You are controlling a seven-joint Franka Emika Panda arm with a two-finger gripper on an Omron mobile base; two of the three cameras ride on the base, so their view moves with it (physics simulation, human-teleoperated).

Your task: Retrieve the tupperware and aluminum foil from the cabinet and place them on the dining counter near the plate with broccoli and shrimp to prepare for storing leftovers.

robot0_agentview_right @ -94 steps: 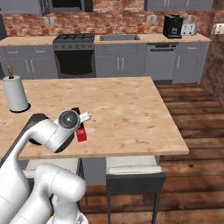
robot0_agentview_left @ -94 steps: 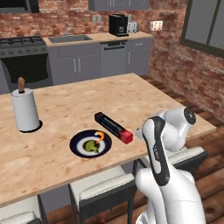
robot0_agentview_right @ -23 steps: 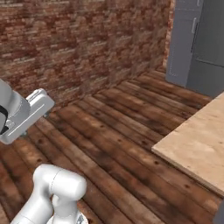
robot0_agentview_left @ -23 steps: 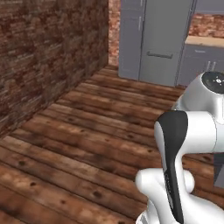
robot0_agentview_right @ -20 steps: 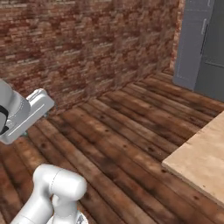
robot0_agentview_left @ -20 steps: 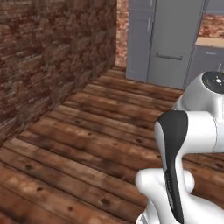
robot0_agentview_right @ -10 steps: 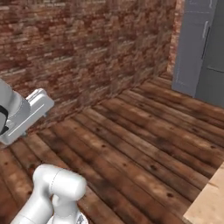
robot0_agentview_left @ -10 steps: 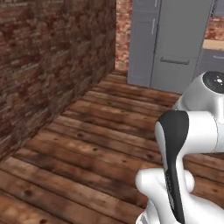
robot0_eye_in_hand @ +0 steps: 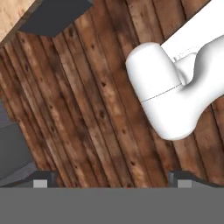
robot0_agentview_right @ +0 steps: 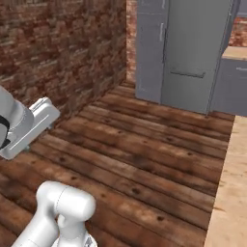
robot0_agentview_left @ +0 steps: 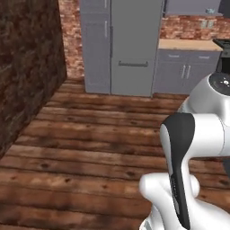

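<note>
My gripper point(robot0_eye_in_hand: 109, 183) hangs over the brown plank floor point(robot0_eye_in_hand: 87, 109), its two fingertips point(robot0_eye_in_hand: 40, 183) wide apart with nothing between them: open. In the right base view my white hand point(robot0_agentview_right: 34, 123) sits at the left, raised above the floor. A strip of the light wood dining counter point(robot0_agentview_right: 232, 193) runs along the right edge of that view, and one of its corners point(robot0_eye_in_hand: 9, 17) shows at the top left of the hand view. The tupperware shows in the wall cabinet at the top right of the left base view; the aluminum foil and the plate with broccoli and shrimp are out of view.
A tall grey fridge point(robot0_agentview_left: 130, 45) point(robot0_agentview_right: 193, 48) stands ahead across the plank floor. A brick wall point(robot0_agentview_left: 27, 67) point(robot0_agentview_right: 62, 48) closes the left side. Right of the fridge is a wooden worktop with grey cupboards point(robot0_agentview_left: 188, 58), and a grey wall cabinet point(robot0_agentview_left: 188, 5) hangs above it.
The whole picture has shifted: the base has turned, so the fridge now stands near the middle and the counter has slid to the right edge. The arm keeps its pose and the gripper stays open.
</note>
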